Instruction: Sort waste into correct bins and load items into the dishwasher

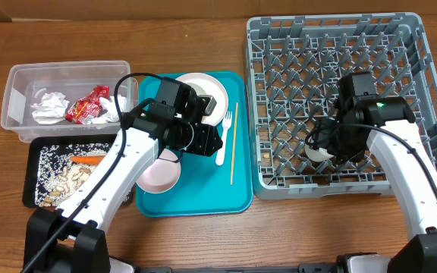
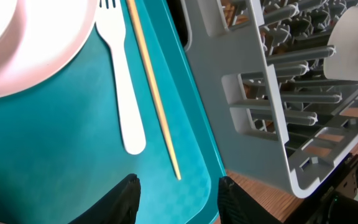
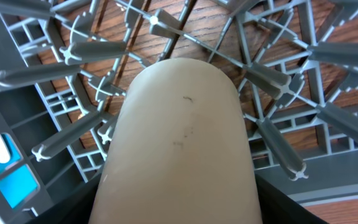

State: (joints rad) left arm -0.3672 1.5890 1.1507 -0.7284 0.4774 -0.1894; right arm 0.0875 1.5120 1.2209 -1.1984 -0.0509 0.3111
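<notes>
You see a brown wood table [image 1: 203, 23] under it all. The biggest thing on it is the grey dish rack [image 1: 332, 184], on the right side. Your right claw [image 3: 179, 208] is down inside the rack, near its front wall. It is opening around a small white cup [image 3: 179, 124], which sits among the pegs.

Next to the rack, in the middle, lies the flat teal tray [image 1: 203, 201]. Your left claw [image 2: 178, 199] hangs over this tray, near its middle. Its two fingers are spread apart and nothing is between them.

On the far left is the clear tub [image 1: 17, 95]. The black tray [image 1: 30, 174] lies just in front of it.

A big round pale plate [image 1: 196, 87] lies at the back of the teal tray, partly under your left arm. A pale bowl [image 1: 161, 176] sits nearer the front.

The white fork [image 1: 224, 140] and the thin wooden chopstick [image 1: 234, 144] lie side by side, right of the plate.

White napkins [image 1: 49, 106] and a red wrapper [image 1: 88, 105] are in the tub. A carrot piece [image 1: 89, 160] and pale crumbs [image 1: 51, 159] are in the black tray.
</notes>
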